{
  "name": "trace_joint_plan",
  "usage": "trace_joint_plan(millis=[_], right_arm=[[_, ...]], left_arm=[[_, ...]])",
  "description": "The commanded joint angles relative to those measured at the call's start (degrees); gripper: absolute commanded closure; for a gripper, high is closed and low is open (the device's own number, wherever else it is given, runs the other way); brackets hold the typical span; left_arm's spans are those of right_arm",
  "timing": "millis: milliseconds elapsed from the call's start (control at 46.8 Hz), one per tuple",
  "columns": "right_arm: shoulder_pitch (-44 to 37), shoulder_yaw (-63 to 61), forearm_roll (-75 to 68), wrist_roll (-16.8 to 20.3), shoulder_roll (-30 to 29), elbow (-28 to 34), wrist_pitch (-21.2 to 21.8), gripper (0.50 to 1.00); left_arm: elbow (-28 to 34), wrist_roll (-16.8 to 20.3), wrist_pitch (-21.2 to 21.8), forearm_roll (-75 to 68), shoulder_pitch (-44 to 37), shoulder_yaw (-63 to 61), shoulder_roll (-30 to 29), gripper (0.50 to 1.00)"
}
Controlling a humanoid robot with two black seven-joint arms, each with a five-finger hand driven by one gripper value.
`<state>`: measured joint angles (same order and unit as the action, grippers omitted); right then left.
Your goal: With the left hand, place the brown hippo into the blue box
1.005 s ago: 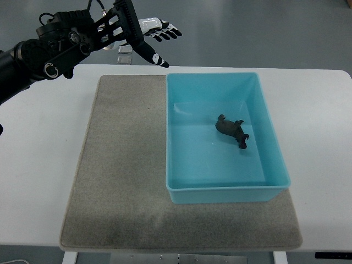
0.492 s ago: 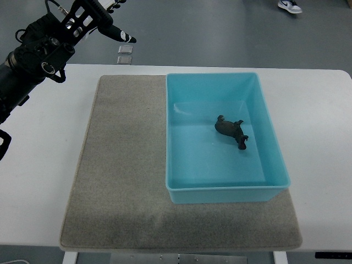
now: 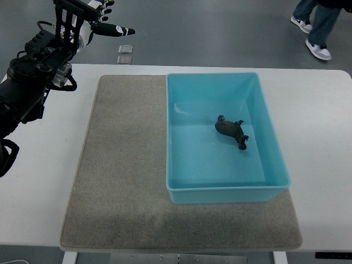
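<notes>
The brown hippo [image 3: 233, 132] lies on its side on the floor of the blue box [image 3: 269, 137], right of the box's middle. The box stands on the right part of a grey mat [image 3: 121, 165]. My left hand [image 3: 96, 19] is raised at the top left, beyond the table's far edge and well away from the box. Its fingers are spread and hold nothing. The black left arm [image 3: 30, 77] runs down along the left edge.
The white table [image 3: 38, 181] carries the mat. A person's legs and shoes [image 3: 311, 27] show on the floor at the top right, beyond the table. Two small floor plates [image 3: 125, 54] lie beyond the far table edge.
My left hand has pulled back from near the box's far left corner toward the top left and risen. A person's feet have come into view at the top right. The hippo has not moved.
</notes>
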<state>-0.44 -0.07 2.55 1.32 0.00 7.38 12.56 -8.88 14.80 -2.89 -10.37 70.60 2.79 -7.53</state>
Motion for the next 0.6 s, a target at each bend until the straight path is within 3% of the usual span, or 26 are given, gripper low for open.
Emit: trace_joint_plan(millis=[0,214,578], right_arm=[[0.0,0.0,0.0,0.0,0.0,0.0,0.0,0.564],[0.0,0.0,0.0,0.0,0.0,0.0,0.0,0.564],[0.0,0.0,0.0,0.0,0.0,0.0,0.0,0.564]], left_arm=[[0.0,-2.2,0.0,5.2,-0.8,1.1,0.8,0.506],[0.2,-3.6,-2.1,15.6,-3.3,4.5,2.9,0.504],[3.6,-1.6,-19.2,26.1,-7.6,9.4,4.5,0.504]])
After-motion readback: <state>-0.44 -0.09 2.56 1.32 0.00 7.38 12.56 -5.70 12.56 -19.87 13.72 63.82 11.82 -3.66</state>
